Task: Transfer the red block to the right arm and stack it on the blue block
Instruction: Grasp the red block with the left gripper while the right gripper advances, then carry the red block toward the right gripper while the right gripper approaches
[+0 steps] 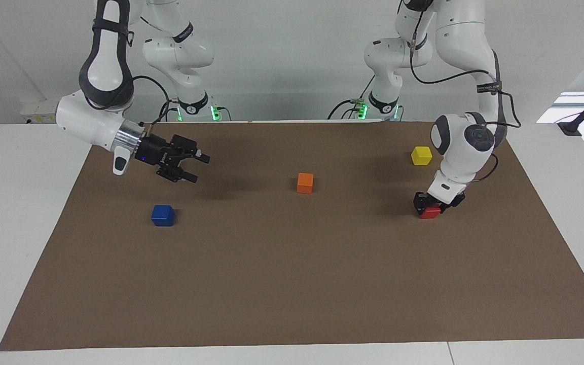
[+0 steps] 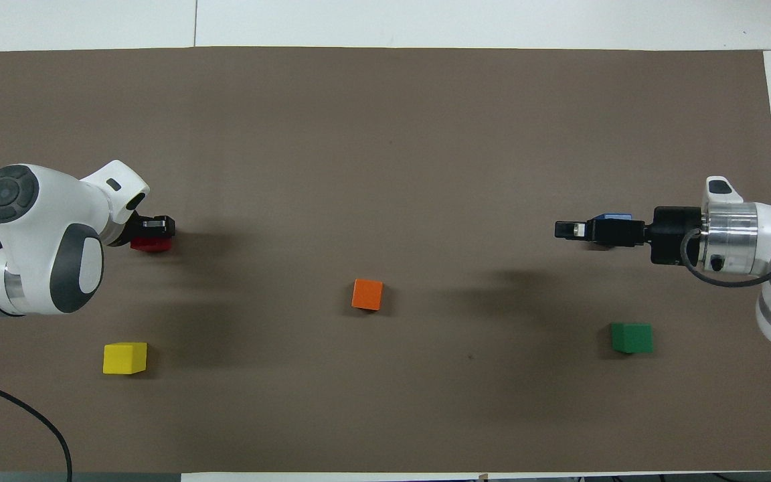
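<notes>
Facing view: red block (image 1: 430, 212) flat, square-on.

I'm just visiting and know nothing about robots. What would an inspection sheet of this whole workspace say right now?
Surface: brown mat on a white table.
Job's things: red block on the mat, at the left arm's end; blue block at the right arm's end.
Clutter: orange block mid-mat; yellow block; green block.
Grippers: left tool down around the red block, grip unclear; right tool raised, open, moving.
Cables: black cable along the left arm; another on the right wrist.
Surroundings: white wall; green lights at both bases.
</notes>
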{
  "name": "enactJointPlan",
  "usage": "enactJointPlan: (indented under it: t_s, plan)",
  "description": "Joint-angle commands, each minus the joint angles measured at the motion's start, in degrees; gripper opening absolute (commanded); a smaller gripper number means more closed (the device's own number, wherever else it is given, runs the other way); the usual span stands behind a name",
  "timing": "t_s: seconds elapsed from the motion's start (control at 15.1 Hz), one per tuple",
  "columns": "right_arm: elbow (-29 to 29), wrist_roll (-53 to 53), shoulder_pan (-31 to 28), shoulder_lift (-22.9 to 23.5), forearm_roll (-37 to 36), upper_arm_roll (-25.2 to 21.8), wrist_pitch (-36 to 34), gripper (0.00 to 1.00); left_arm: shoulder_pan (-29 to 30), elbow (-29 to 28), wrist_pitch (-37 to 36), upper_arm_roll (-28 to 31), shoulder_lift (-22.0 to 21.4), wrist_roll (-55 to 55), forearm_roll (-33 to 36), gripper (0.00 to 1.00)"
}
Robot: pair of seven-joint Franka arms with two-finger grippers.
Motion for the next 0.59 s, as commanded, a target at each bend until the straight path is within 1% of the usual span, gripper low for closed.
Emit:
enactJointPlan:
  t_s: [0.0,0.07,0.13,0.26,0.33,0.46,0.53]
  plan:
    - [-0.99,-2.63,-0.13,0.84,6.78,0.28,-7.59,1.0,-0.28,2.24,-2.66,0.03,0.55,-5.6,-0.74,0.0]
    - [-0.99,-2.8,-0.13,2.07,8.81,0.19,-12.5,1.0,-0.8,4.33,-5.89,0.03,0.37,-10.06,-4.58,0.0]
    - [-0.99,-3.5,-0.39,4.08,10.13,0.19,-16.99,1.0,-1.33,6.7,-10.02,-0.06,-0.15,-14.37,-5.93,0.0]
    - [-0.73,-7.96,-0.57,10.31,14.69,0.19,-25.87,1.0,-2.91,10.14,-18.98,-0.24,-2.34,-22.46,-6.46,0.0]
    - [-0.64,-9.12,-0.31,12.34,16.2,0.28,-28.52,1.0,-3.0,11.46,-22.42,-0.93,-3.57,-26.76,-6.55,0.0]
    - [-0.55,-9.22,0.57,14.9,21.63,0.37,-34.75,1.0,-3.36,14.71,-30.58,-3.39,-6.29,-33.98,-7.86,0.0]
    - [-0.82,-8.96,1.97,15.44,24.79,0.37,-37.48,1.0,-3.27,15.51,-33.5,-4.53,-8.14,-37.4,-9.79,0.0]
